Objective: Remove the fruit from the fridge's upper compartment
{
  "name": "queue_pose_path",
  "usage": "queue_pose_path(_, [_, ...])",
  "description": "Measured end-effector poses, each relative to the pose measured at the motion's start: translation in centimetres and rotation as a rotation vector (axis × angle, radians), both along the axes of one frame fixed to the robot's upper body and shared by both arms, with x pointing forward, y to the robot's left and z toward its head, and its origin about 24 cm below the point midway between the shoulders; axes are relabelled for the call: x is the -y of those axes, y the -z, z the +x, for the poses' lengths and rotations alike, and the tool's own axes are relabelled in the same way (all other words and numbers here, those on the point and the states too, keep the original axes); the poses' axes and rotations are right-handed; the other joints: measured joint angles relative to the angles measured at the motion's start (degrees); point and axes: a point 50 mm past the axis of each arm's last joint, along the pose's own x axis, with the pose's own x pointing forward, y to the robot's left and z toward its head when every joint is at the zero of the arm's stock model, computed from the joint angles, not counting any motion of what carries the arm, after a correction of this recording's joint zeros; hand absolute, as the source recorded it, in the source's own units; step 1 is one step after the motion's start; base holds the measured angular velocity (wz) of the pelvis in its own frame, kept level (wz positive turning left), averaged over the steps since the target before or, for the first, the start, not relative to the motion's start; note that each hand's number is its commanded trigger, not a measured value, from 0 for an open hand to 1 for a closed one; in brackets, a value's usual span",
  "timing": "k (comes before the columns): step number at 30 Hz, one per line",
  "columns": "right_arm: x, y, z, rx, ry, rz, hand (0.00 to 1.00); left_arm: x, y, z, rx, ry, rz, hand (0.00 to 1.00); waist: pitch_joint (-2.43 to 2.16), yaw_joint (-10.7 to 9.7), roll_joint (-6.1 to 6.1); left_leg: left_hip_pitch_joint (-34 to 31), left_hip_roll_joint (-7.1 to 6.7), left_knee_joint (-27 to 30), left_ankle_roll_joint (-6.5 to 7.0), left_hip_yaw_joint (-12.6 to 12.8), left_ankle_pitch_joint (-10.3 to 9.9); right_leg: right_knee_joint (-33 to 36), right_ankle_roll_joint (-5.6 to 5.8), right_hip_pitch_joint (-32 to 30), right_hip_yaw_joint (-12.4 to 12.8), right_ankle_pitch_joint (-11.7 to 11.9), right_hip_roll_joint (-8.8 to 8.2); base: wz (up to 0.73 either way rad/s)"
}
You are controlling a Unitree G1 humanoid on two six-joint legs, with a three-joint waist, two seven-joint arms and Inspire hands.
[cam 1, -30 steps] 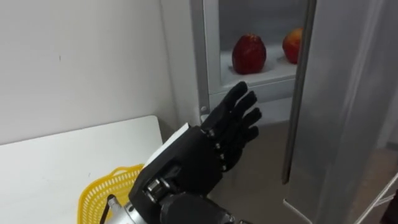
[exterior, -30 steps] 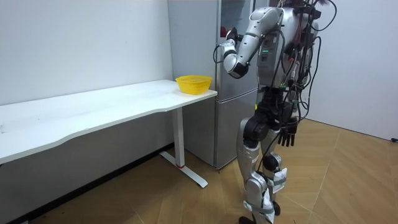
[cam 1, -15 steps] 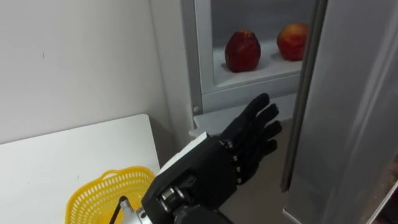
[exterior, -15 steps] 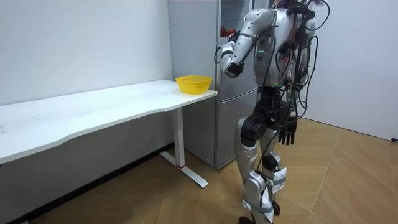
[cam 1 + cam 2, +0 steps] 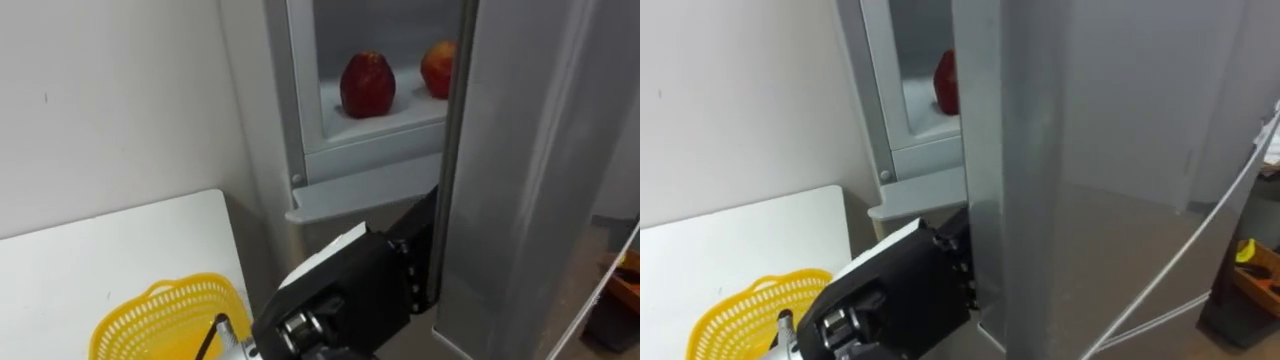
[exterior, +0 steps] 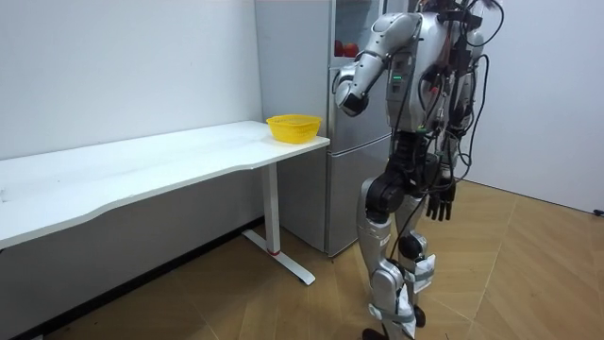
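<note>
Apples, two of them and both red, sit on the white shelf [image 5: 400,115] of the upper fridge compartment, above and beyond the left hand [image 5: 350,290]. The nearer apple [image 5: 367,85] stands almost straight above the hand. The farther apple [image 5: 438,68] is up and to the hand's right, partly cut off by the edge of the open fridge door [image 5: 520,180]. Neither apple is touched.

The left hand is raised in front of the fridge, below the compartment's lower frame, with its dark back facing the camera. Its fingers pass behind the edge of the door, so I cannot tell whether they are spread or curled.

A yellow basket [image 5: 170,315] rests to the hand's left, on the white tabletop [image 5: 100,250], near its end by the fridge.

In the room view the robot stands upright before the fridge, past the tabletop's end. Its right hand [image 6: 440,202] hangs at its side with its fingers loosely straight and holds nothing.
</note>
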Motion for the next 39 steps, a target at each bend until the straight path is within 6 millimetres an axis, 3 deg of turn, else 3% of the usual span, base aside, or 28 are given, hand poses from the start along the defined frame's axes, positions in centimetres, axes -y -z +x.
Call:
queue_pose_path(11, [0.1,0.0,0.2,0.025,0.003,-0.006,0.0,1.7,-1.1,-0.2,0.057,0.073,0.004,0.0,-0.22,-2.64,0.33,0.31,0.13,-0.02,0.0,0.47,0.0,0.37,0.1,-0.72,2.74,0.06,0.23,-0.12])
queue_pose_path(17, [0.1,-0.1,0.2,0.026,0.004,-0.003,0.0,2.8,-1.7,-0.5,0.095,0.138,0.028,0.0,-0.09,-4.18,0.37,0.58,0.24,-0.04,0.0,0.82,-0.01,0.68,0.1,-0.93,3.42,0.07,0.42,-0.05])
queue_pose_path(24, [0.3,-0.1,0.5,0.034,0.009,-0.006,0.0,3.7,-2.3,-0.4,0.121,0.185,0.043,0.0,0.16,-5.85,0.91,0.93,0.66,-0.04,0.0,3.1,-0.01,0.77,-0.01,-1.15,4.79,0.13,0.58,-0.12])
queue_pose_path(39, [0.5,-0.2,0.6,0.06,0.091,0.002,0.0,5.5,-2.8,-0.4,0.116,0.256,0.035,0.0,-0.03,-7.15,1.34,1.16,0.92,-0.05,-0.01,5.31,-0.01,1.0,-0.33,-1.7,6.0,0.33,1.39,-0.06])
